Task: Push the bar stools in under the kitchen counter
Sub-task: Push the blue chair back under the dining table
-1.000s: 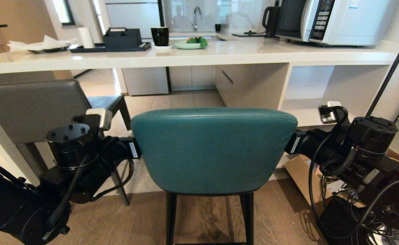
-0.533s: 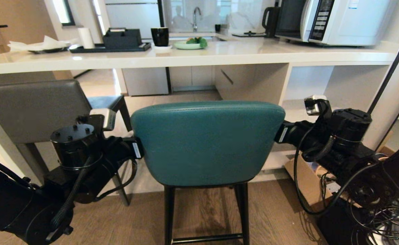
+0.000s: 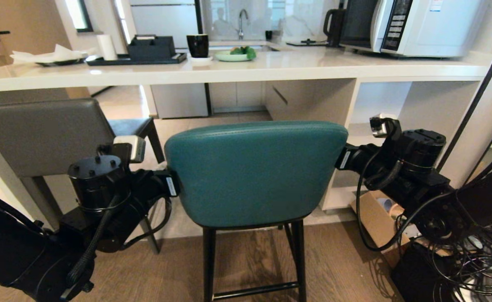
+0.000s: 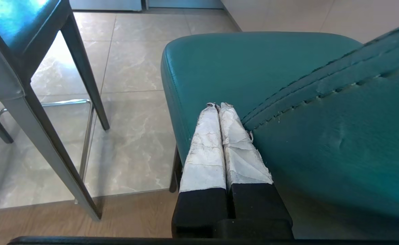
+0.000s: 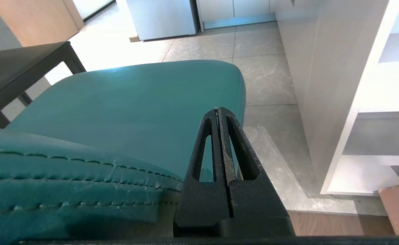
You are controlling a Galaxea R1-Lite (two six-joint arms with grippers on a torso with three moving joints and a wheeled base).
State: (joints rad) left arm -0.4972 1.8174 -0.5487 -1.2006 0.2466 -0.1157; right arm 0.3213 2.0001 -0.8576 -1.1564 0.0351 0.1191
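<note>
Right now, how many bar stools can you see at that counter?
2. The teal stool stands in the middle, in front of the counter, between the robot's two arms. The grey stool stands on the left, its seat already under the counter. Others may be out of view.

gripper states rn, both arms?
Left gripper: closed, holding nothing, alongside the left edge of the teal stool back.
Right gripper: closed, holding nothing, alongside the back's right edge.
</note>
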